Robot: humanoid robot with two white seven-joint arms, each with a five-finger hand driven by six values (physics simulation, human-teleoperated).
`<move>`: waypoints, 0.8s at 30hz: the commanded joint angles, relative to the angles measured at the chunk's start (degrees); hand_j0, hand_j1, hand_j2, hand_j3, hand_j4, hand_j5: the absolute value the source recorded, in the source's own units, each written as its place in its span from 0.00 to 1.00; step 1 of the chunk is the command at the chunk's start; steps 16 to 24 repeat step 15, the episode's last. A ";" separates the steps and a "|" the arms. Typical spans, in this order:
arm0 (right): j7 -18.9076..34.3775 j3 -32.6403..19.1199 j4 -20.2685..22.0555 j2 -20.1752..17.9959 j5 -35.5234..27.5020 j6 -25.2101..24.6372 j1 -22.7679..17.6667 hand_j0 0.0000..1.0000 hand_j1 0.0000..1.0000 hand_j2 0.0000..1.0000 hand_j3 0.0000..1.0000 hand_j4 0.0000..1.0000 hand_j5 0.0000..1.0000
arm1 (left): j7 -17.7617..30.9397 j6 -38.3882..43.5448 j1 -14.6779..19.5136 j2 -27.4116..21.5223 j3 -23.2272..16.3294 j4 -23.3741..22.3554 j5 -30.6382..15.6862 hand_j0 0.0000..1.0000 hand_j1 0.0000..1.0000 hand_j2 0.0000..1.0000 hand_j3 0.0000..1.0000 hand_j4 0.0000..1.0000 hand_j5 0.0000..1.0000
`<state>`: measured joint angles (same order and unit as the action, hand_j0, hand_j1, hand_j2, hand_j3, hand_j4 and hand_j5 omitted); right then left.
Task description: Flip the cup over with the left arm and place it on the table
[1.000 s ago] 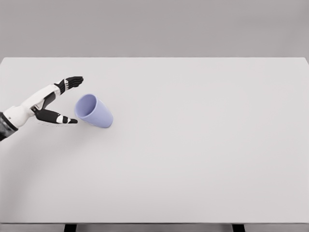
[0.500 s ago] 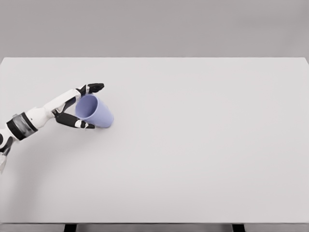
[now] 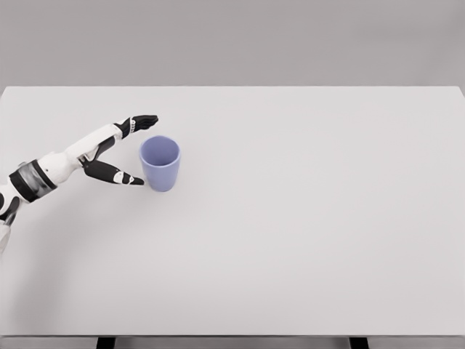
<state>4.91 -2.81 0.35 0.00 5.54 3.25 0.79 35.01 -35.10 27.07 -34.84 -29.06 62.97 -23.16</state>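
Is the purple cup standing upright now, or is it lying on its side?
Upright. The cup stands on the table with its round opening facing up; the left robot hand is open beside it.

The cup [image 3: 160, 163] looks like matt, smooth lilac plastic, the table [image 3: 290, 218] matt, smooth and white.

the cup [image 3: 160, 163] stands upright on the white surface [image 3: 290, 218], mouth open to the top. it's a plain lilac-blue tumbler, no handle, with smooth walls that narrow a little toward the base. the inside shows as a darker oval under the rim. it sits in the left part of the surface, toward the far side, well away from every edge, and casts a faint shadow at its foot.
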 commanded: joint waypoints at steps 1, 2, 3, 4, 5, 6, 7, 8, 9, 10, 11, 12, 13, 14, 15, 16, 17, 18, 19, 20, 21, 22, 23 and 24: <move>0.01 0.00 0.00 0.00 -0.01 0.00 0.00 1.00 1.00 1.00 1.00 1.00 1.00 | -0.01 0.10 0.00 -0.14 0.14 0.05 -0.66 1.00 1.00 1.00 1.00 1.00 1.00; 0.01 0.00 0.00 0.00 -0.01 0.00 0.00 1.00 1.00 1.00 1.00 1.00 1.00 | -0.01 0.10 0.00 -0.67 0.49 -0.04 -0.66 1.00 1.00 1.00 1.00 1.00 1.00; 0.01 0.00 0.00 0.00 -0.01 0.00 0.00 1.00 1.00 1.00 1.00 1.00 1.00 | -0.01 0.10 0.00 -1.45 0.76 -0.13 -0.66 1.00 1.00 1.00 1.00 1.00 1.00; 0.01 0.00 0.00 0.00 -0.01 0.00 0.00 1.00 1.00 1.00 1.00 1.00 1.00 | -0.01 0.10 0.00 -2.95 0.76 -0.30 -0.57 1.00 1.00 1.00 1.00 1.00 1.00; 0.01 0.00 0.00 0.00 -0.01 0.00 0.00 1.00 1.00 1.00 1.00 1.00 1.00 | -0.01 0.10 0.00 -4.71 0.76 -0.92 -0.48 1.00 1.00 1.00 1.00 1.00 1.00; 0.01 0.00 0.00 0.00 -0.01 0.00 0.00 1.00 1.00 1.00 1.00 1.00 1.00 | -0.01 0.10 0.00 -5.76 0.84 -1.18 -0.39 1.00 1.00 1.00 1.00 1.00 1.00; 0.01 0.00 0.00 0.00 -0.01 0.00 0.00 1.00 1.00 1.00 1.00 1.00 1.00 | -0.01 0.10 0.00 -6.90 0.84 -1.71 -0.39 1.00 1.00 1.00 1.00 1.00 1.00; 0.01 0.00 0.00 0.00 -0.01 0.00 0.00 1.00 1.00 1.00 1.00 1.00 1.00 | -0.01 0.10 0.00 -7.61 0.84 -2.24 -0.31 1.00 1.00 1.00 1.00 1.00 1.00; 0.01 0.00 0.00 0.00 -0.01 0.00 0.00 1.00 1.00 1.00 1.00 1.00 1.00 | -0.01 0.10 -0.09 -7.87 0.84 -2.59 0.05 1.00 1.00 1.00 1.00 1.00 1.00; 0.01 0.00 0.00 0.00 -0.01 0.00 0.00 1.00 1.00 1.00 1.00 1.00 1.00 | -0.01 0.10 0.00 -7.96 0.84 -2.94 0.22 1.00 1.00 1.00 1.00 1.00 1.00; 0.01 0.00 0.00 0.00 -0.01 0.00 0.00 1.00 1.00 1.00 1.00 1.00 1.00 | -0.01 0.10 -0.09 -7.96 0.84 -3.12 0.40 1.00 1.00 1.00 1.00 1.00 1.00; 0.01 0.00 0.00 0.00 -0.01 0.00 0.00 1.00 1.00 1.00 1.00 1.00 1.00 | -0.01 0.10 -0.09 -7.96 0.84 -3.38 0.40 1.00 1.00 1.00 1.00 1.00 1.00; 0.01 0.00 0.00 0.00 -0.01 0.00 0.00 1.00 1.00 1.00 1.00 1.00 1.00 | -0.01 0.10 -0.09 -7.96 0.84 -3.47 0.40 1.00 1.00 1.00 1.00 1.00 1.00; 0.01 0.00 0.00 0.00 -0.01 0.00 0.00 1.00 1.00 1.00 1.00 1.00 1.00 | -0.01 0.10 -0.09 -8.05 0.84 -3.56 0.40 1.00 1.00 1.00 1.00 1.00 1.00; 0.01 0.00 0.00 0.00 -0.01 0.00 0.00 1.00 1.00 1.00 1.00 1.00 1.00 | -0.01 0.10 0.00 -8.05 0.84 -3.73 0.40 1.00 1.00 1.00 1.00 1.00 1.00; 0.01 0.00 0.00 0.00 -0.01 0.00 0.00 1.00 1.00 1.00 1.00 1.00 1.00 | -0.01 0.10 0.00 -8.05 0.84 -3.73 0.40 1.00 1.00 1.00 1.00 1.00 1.00; 0.01 0.00 0.00 0.00 -0.01 0.00 0.00 1.00 1.00 1.00 1.00 1.00 1.00 | -0.01 0.10 0.00 -8.05 0.84 -3.73 0.40 1.00 1.00 1.00 1.00 1.00 1.00; 0.01 0.00 0.00 0.00 -0.01 0.00 0.00 1.00 1.00 1.00 1.00 1.00 1.00 | -0.01 0.10 0.00 -8.05 0.84 -3.73 0.40 1.00 1.00 1.00 1.00 1.00 1.00; 0.01 0.00 0.00 0.00 -0.01 0.00 0.00 1.00 1.00 1.00 1.00 1.00 1.00 | -0.01 0.10 0.00 -8.05 0.84 -3.73 0.40 1.00 1.00 1.00 1.00 1.00 1.00; 0.01 0.00 0.00 0.00 -0.01 0.00 0.00 1.00 1.00 1.00 1.00 1.00 1.00 | -0.01 0.10 0.00 -8.05 0.84 -3.73 0.40 1.00 1.00 1.00 1.00 1.00 1.00; 0.01 0.00 0.00 0.00 -0.01 0.00 0.00 1.00 1.00 1.00 1.00 1.00 1.00 | -0.01 0.10 0.00 -8.05 0.84 -3.73 0.40 1.00 1.00 1.00 1.00 1.00 1.00; 0.01 0.00 0.00 0.00 -0.01 0.00 0.00 1.00 1.00 1.00 1.00 1.00 1.00 | -0.01 0.10 0.00 -8.05 0.84 -3.73 0.40 1.00 1.00 1.00 1.00 1.00 1.00; 0.01 0.00 0.00 0.00 -0.01 0.00 0.00 1.00 1.00 1.00 1.00 1.00 1.00 | -0.01 0.10 0.00 -8.05 0.84 -3.73 0.40 1.00 1.00 1.00 1.00 1.00 1.00; 0.01 0.00 0.00 0.00 -0.01 0.00 0.00 1.00 1.00 1.00 1.00 1.00 1.00 | -0.01 0.10 0.00 -8.05 0.84 -3.73 0.40 1.00 1.00 1.00 1.00 1.00 1.00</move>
